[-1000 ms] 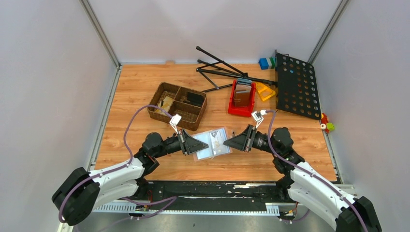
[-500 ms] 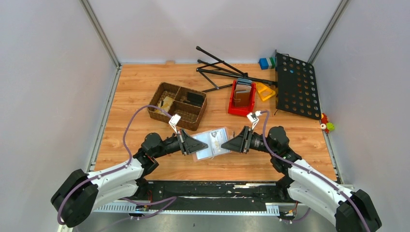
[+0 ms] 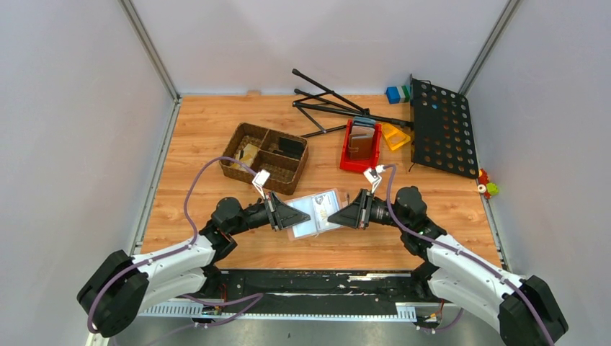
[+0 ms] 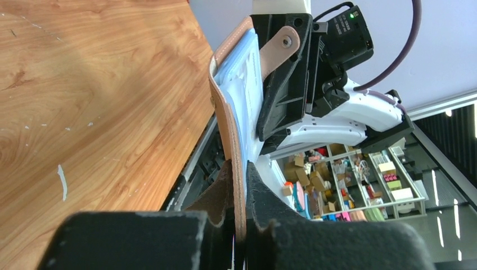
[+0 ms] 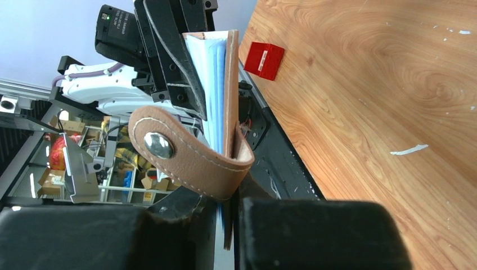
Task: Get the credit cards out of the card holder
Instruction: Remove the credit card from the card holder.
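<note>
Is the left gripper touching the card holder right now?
Touching. The left wrist view shows the left gripper with its jaws shut on the leather edge of the card holder.

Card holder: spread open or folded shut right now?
Spread open. The card holder shows its light inside upward, held between the left gripper and right gripper.

Light is bright and even, coming from above me, with soft shadows on the table (image 3: 216, 130). In the wrist views my fingers (image 4: 129, 242) nearest the lens are dark and blurred; the card holder (image 4: 228, 124) ahead of them is sharp.
</note>
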`<move>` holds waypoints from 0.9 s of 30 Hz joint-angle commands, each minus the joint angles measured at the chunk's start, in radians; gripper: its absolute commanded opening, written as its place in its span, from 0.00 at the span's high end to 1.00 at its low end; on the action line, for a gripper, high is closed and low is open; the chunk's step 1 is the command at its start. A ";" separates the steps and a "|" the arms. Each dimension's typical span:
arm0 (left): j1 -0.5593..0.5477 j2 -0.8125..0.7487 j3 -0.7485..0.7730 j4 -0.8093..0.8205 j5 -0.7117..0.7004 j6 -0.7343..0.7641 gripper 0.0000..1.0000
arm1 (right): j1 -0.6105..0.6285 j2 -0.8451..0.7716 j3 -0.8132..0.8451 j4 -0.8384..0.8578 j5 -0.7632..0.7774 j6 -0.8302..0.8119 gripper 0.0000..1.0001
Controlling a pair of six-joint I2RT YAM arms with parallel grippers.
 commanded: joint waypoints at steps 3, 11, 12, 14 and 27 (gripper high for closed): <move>-0.001 -0.075 0.059 -0.139 -0.035 0.075 0.82 | 0.006 -0.052 0.045 -0.056 0.055 -0.031 1.00; 0.004 -0.270 0.230 -0.923 -0.384 0.350 0.56 | 0.006 -0.064 0.071 -0.216 0.133 -0.105 1.00; 0.004 -0.288 0.248 -0.977 -0.419 0.370 0.53 | 0.007 -0.067 0.084 -0.260 0.149 -0.127 1.00; 0.004 -0.317 0.285 -1.050 -0.460 0.401 0.49 | 0.007 -0.075 0.106 -0.328 0.182 -0.164 1.00; -0.147 -0.201 0.307 -0.686 -0.212 0.307 0.51 | 0.007 -0.055 0.111 -0.319 0.216 -0.173 1.00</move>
